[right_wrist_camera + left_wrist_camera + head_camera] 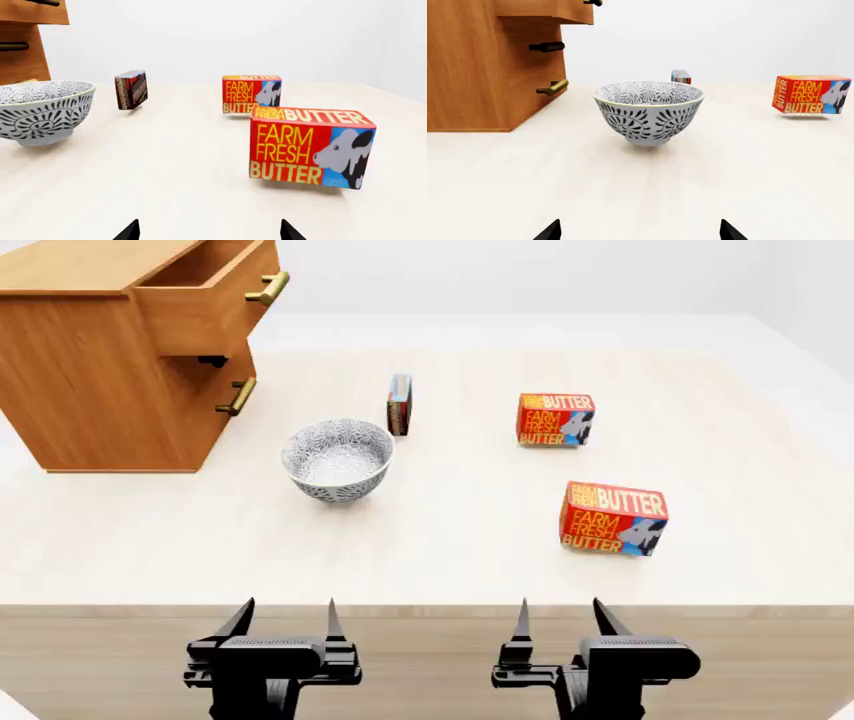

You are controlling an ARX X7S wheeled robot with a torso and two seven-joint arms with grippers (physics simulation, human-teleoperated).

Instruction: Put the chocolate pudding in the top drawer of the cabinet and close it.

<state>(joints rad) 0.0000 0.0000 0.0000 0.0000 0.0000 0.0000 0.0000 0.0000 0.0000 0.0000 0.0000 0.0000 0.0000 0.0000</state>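
The chocolate pudding (399, 404) stands on its narrow edge mid-table, just behind the bowl; it also shows as a dark brown and red box (131, 89) and peeks over the bowl's rim (680, 76). The cabinet (94, 370) stands at the far left, its top drawer (214, 290) pulled out with the brass handle facing right. My left gripper (284, 620) and right gripper (558, 618) hover at the table's near edge, both open and empty, well short of the pudding. Only their black fingertips (550, 231) (129, 231) show in the wrist views.
A grey patterned bowl (338, 460) sits between my left gripper and the pudding. Two "FARM FRESH BUTTER" boxes stand to the right, one far (555, 420) and one nearer (614, 518). The lower drawer's handle (238, 397) juts out under the open one.
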